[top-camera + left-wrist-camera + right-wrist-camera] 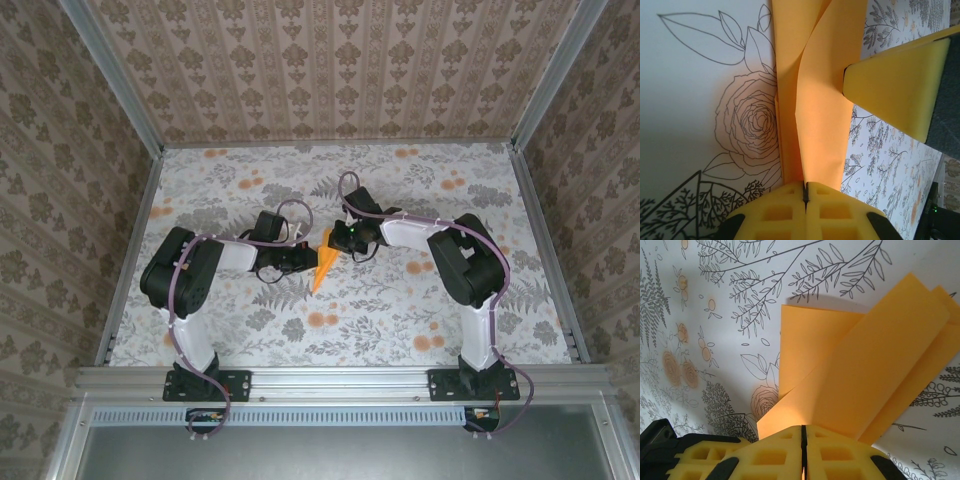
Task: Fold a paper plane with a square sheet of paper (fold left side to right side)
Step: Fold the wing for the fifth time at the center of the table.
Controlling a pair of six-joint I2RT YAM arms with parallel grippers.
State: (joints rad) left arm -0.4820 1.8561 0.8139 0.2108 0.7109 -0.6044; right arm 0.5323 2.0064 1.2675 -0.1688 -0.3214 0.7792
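Pinching the narrow orange paper plane (321, 264) from its left edge, the left gripper (805, 194) is closed tight on the folded paper. The right gripper (803, 432) is clamped shut on its other side, mid-table over the floral cloth (400, 320).

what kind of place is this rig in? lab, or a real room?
Probably a staged lab test cell, not a real room: an aluminium frame boxes the workspace, wallpaper panels stand in as walls, a floral cloth covers the surface, and the left arm and right arm are bolted on.
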